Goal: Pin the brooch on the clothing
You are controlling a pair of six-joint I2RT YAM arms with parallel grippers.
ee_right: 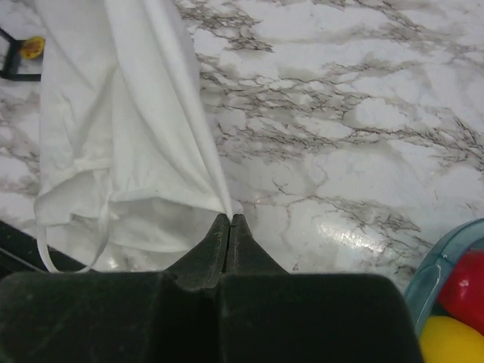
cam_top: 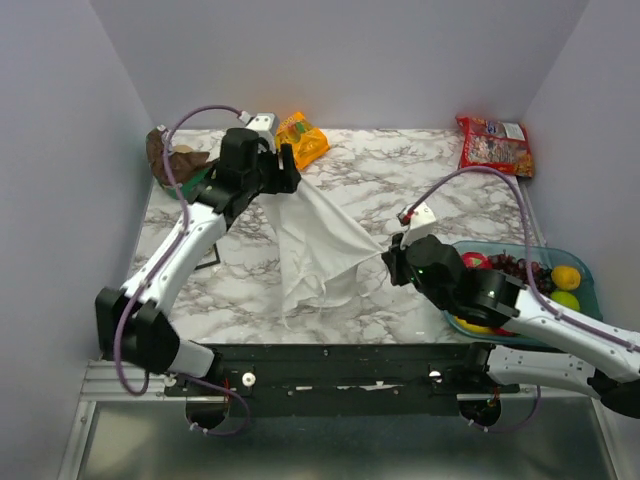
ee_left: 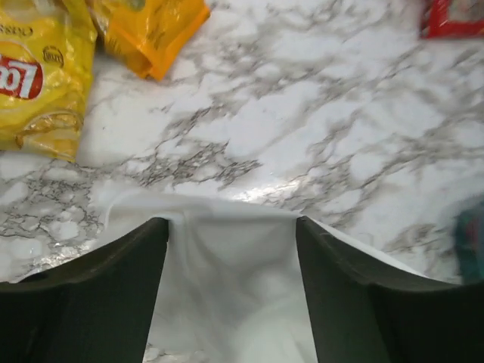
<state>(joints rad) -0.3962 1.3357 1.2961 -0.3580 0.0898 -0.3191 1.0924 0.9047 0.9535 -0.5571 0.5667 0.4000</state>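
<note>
1. Brooch (ee_right: 32, 47): lies against black frame (ee_right: 11, 66), beside clothing (ee_right: 121, 113), unheld; slack cloth could cover it.
2. Right gripper (ee_right: 229, 221): jaws pressed together on cloth corner; thin pinch may slip.
3. Left gripper (ee_left: 231, 222): jaws spread astride cloth edge; unheld side may sag.

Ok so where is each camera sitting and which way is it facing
Top external: above and behind the bases, looking down on the marble table; left arm and right arm show.
Left wrist: on the left arm, facing the white garment and orange snack bag; its open jaws show.
Right wrist: on the right arm, facing across the table; its jaws show, shut on the garment's corner.
Shared: all see the garment; top and right wrist see the blue tray.
</note>
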